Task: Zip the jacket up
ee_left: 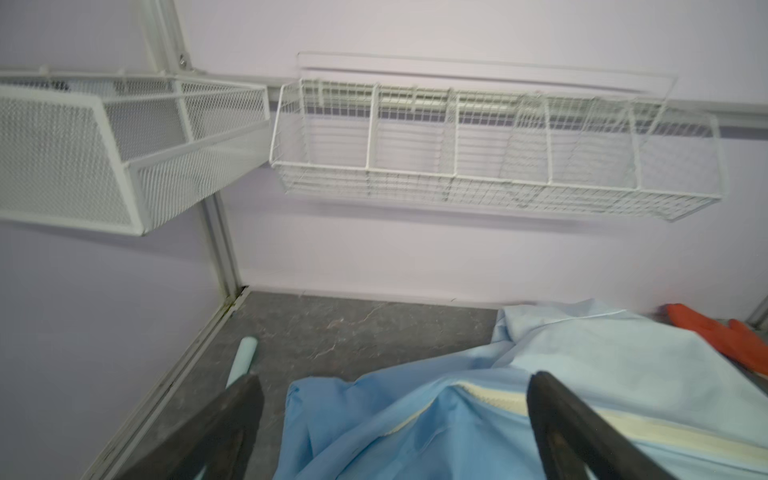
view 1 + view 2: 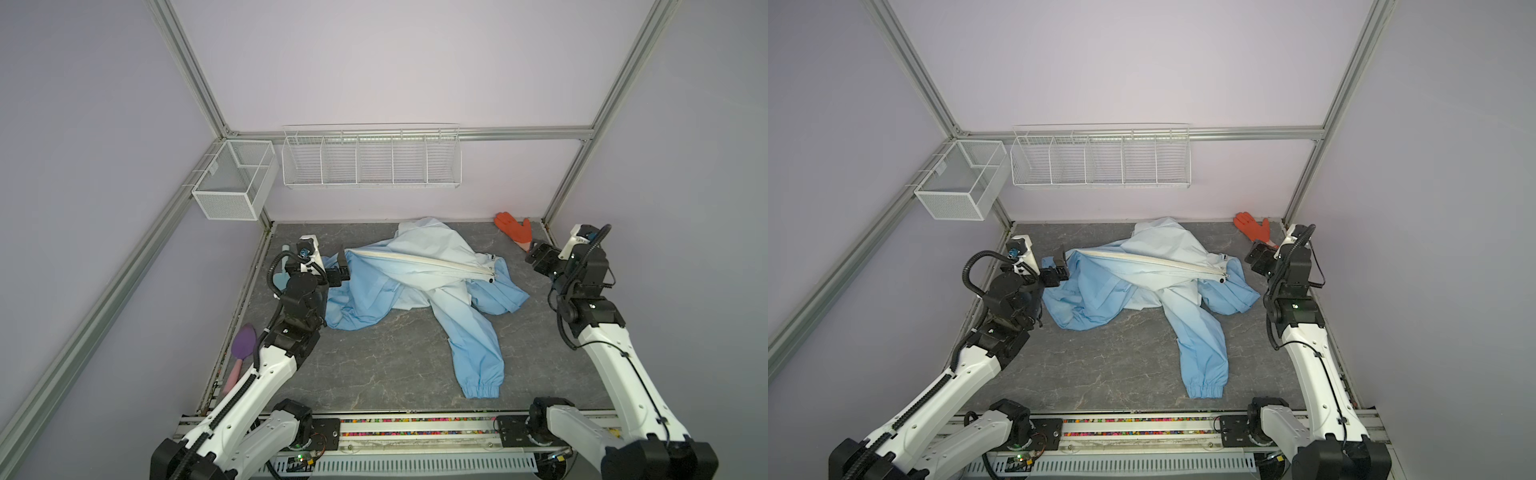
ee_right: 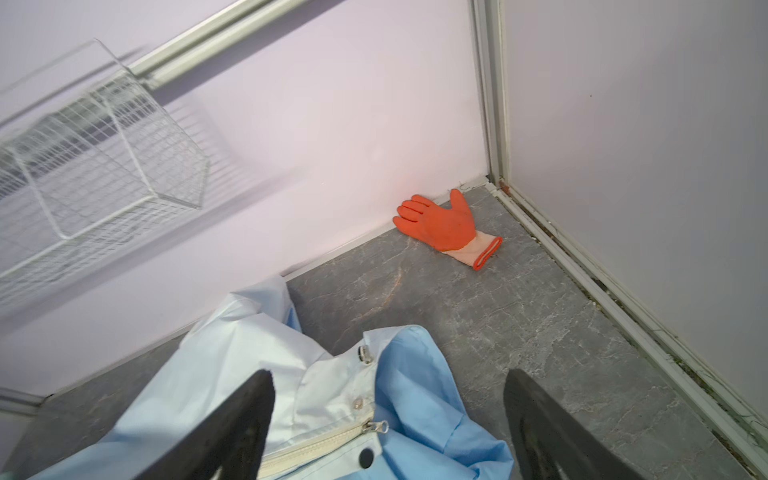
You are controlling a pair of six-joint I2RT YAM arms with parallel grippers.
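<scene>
**Desk:** Jacket (image 2: 415,274): where, which way?
**Photographer:** Middle of the grey marbled table (image 2: 374,365). Thin, crumpled blue-to-white cloth. Its white zipper (image 2: 419,259) runs nine to three o'clock, and a gathered-cuff sleeve (image 2: 473,353) trails toward five.
**Desk:** Grippers?
**Photographer:** Left gripper (image 2: 343,268) at nine, right gripper (image 2: 532,257) at three, both spread wide, grasping nothing.

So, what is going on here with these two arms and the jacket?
The light-blue jacket lies crumpled on the grey table, and its white zipper looks closed up to the slider. Both claws are open and hold nothing: the left claw at the jacket's edge, the right claw near the orange glove.
</scene>
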